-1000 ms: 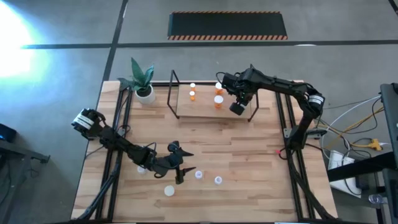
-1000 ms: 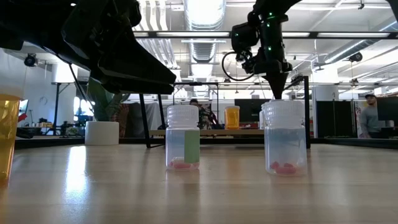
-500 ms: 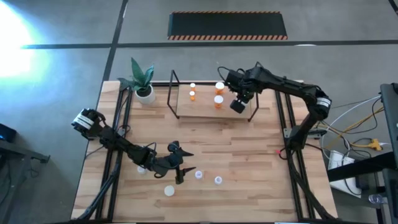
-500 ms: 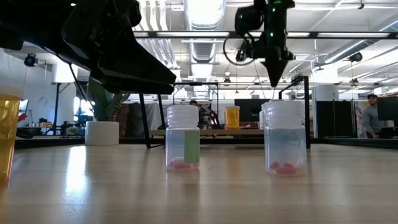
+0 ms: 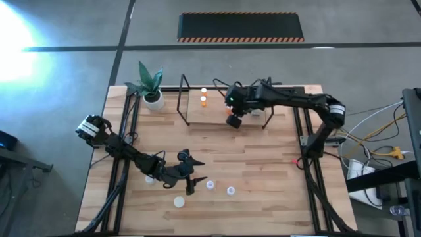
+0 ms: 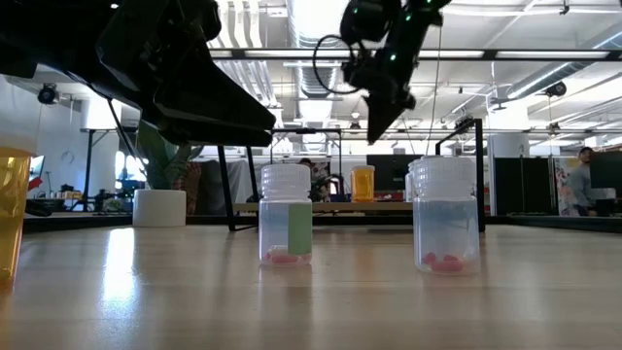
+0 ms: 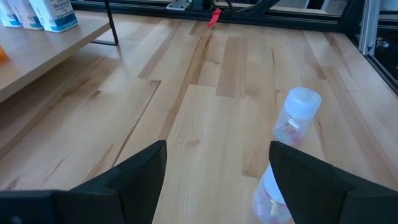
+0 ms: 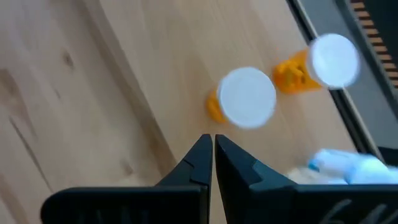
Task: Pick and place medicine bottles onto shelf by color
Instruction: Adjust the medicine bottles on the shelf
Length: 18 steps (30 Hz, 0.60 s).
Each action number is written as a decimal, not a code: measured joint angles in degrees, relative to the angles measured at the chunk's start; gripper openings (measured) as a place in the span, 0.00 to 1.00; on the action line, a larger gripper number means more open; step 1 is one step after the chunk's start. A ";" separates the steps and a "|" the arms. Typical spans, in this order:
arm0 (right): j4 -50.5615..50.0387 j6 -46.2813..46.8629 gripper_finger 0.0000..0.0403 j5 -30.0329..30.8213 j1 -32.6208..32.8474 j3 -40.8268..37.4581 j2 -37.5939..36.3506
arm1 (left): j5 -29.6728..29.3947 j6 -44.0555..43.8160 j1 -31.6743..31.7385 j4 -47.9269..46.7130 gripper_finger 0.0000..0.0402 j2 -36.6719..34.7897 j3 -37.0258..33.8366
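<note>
The shelf (image 5: 214,108) stands at the far side of the worktop (image 5: 263,158), its pale board framed by thin black wire. Two small orange bottles with white caps (image 5: 203,100) sit on the board near its far left part; in the right wrist view two orange bottles (image 8: 245,98) stand just beside each other on the pale wood. The right gripper (image 8: 212,163) hangs over the shelf's right half with its fingers pressed together and nothing between them, its tips pointing down at the board close to the nearer orange bottle.

At the near side of the worktop, two clear bluish bottles (image 5: 210,185) stand upright side by side, each with a few pink pills at the bottom as the low view shows (image 6: 286,214). A white-capped bottle (image 5: 179,201) stands nearer the front edge, to their left. The left gripper (image 7: 217,180) hovers low beside these bottles with its fingers spread wide and empty.

A white pot with a green plant (image 5: 151,89) stands at the far left corner, just left of the shelf.
</note>
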 joint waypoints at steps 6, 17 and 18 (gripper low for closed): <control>2.66 -1.37 0.03 -1.22 -3.24 1.53 3.59 | 0.00 0.00 0.02 0.01 0.67 0.00 0.01; 4.42 -0.84 0.03 -2.83 -6.03 1.56 5.00 | 0.00 0.02 0.04 -0.02 0.67 0.00 -0.02; 4.57 -0.75 0.03 -4.13 -6.06 1.55 5.04 | 0.00 0.02 0.04 -0.02 0.67 0.00 -0.02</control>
